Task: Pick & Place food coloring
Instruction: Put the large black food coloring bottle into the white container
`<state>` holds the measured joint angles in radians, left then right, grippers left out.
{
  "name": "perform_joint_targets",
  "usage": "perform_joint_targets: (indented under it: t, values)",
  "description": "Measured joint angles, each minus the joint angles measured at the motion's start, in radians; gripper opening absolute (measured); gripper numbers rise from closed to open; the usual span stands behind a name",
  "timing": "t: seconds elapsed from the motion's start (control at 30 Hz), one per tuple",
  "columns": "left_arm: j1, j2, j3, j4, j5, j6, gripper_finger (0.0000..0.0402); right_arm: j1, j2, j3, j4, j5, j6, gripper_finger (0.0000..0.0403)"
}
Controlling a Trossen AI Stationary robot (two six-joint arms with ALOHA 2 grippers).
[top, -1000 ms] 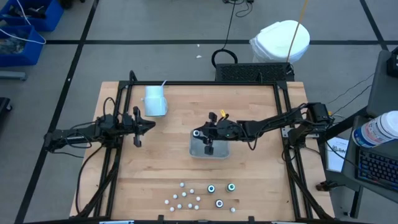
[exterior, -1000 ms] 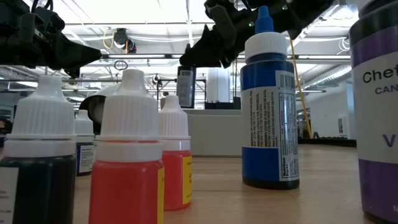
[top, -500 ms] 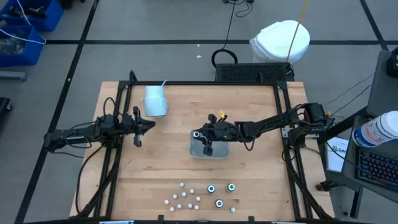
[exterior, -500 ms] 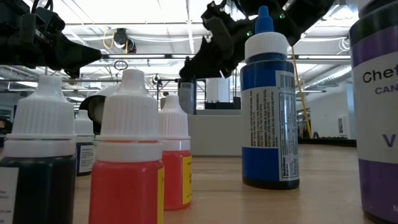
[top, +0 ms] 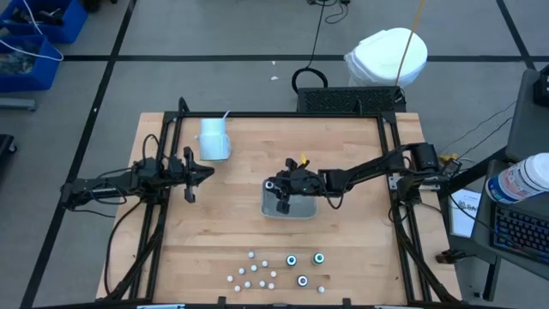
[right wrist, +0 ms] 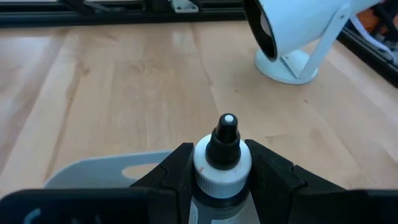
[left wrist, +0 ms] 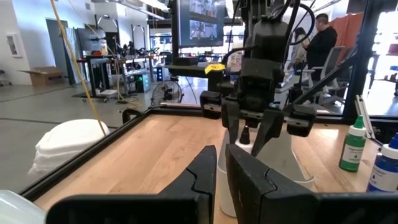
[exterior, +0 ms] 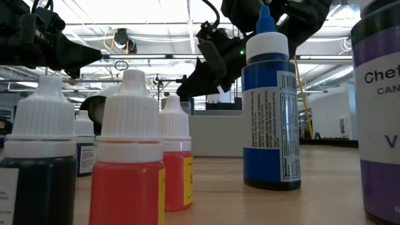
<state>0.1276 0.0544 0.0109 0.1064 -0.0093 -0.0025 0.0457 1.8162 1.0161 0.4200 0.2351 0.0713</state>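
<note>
- High view: right gripper at frame centre, over the grey tray.
- Right wrist view: its fingers pinch a food coloring bottle at lower centre, cap up.
- Left gripper idle at left, fingers pressed together.

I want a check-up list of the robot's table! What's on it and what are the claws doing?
Surface: wooden table, framed by black rails.
Job's things: food coloring bottles clustered at the near edge; one bottle held over the grey tray.
Clutter: white lamp standing at the far left.
Claws: right claw shut on the bottle; left claw shut, holding nothing.
Cables: black loop behind the table.
Surroundings: white bag, person.
</note>
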Motion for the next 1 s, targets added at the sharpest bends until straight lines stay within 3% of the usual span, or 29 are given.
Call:
perform_joint_targets:
  t: [0.53, 0.77, 1.0]
  values:
    - [0.000, 0.000, 0.000, -0.004, 0.000, -0.001, 0.0042, 0.001, 0.015, -0.003, 0.010, 0.000, 0.041, 0.0116]
    - [0.000, 0.000, 0.000, -0.005, 0.000, -0.002, 0.0042, 0.001, 0.015, -0.105, 0.184, 0.000, 0.074, 0.0113]
    - [0.000, 0.000, 0.000, 0.001, 0.000, -0.002, 0.0042, 0.001, 0.015, -0.122, 0.203, -0.002, 0.070, 0.0114]
